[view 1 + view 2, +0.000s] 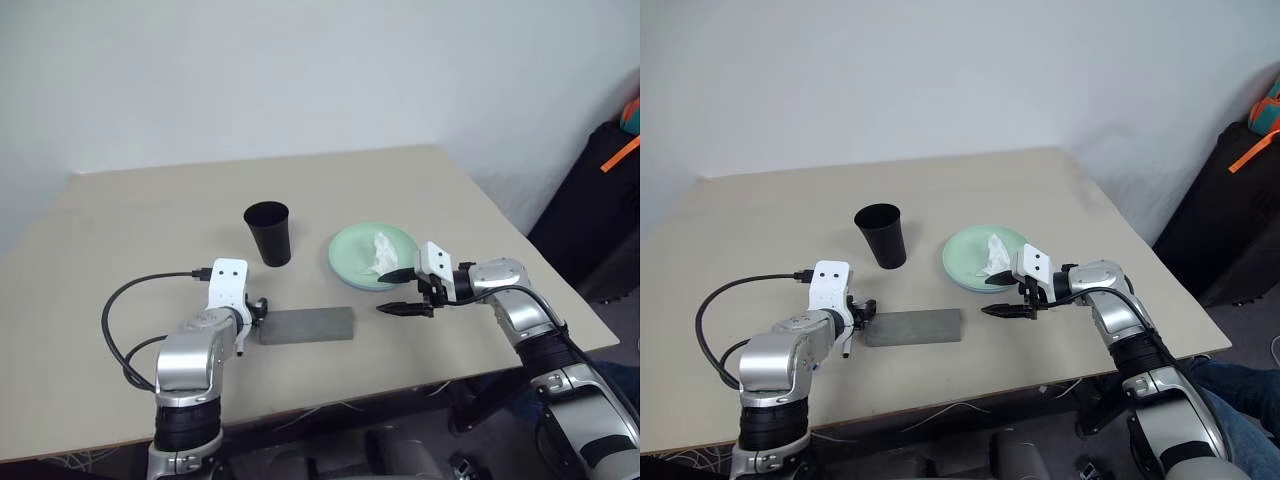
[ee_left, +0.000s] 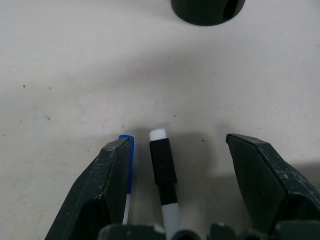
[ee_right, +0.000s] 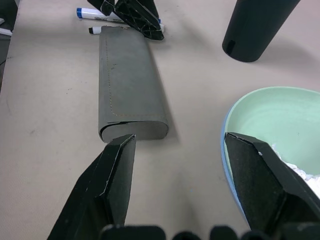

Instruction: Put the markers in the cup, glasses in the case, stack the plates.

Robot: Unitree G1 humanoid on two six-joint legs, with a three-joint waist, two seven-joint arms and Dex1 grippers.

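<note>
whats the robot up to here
A two-armed robot is tidying a table. Its open left tool straddles two markers lying flat beside the grey case, not yet gripped. The right tool hovers open and empty near the stacked plates, which hold a crumpled tissue. The black cup stands upright behind.

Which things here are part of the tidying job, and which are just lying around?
Job:
markers, between the open left hand fingers
black cup
grey case
stacked plates, mint on blue

Lying about:
crumpled tissue on the plates
dark bag beyond the table
</note>
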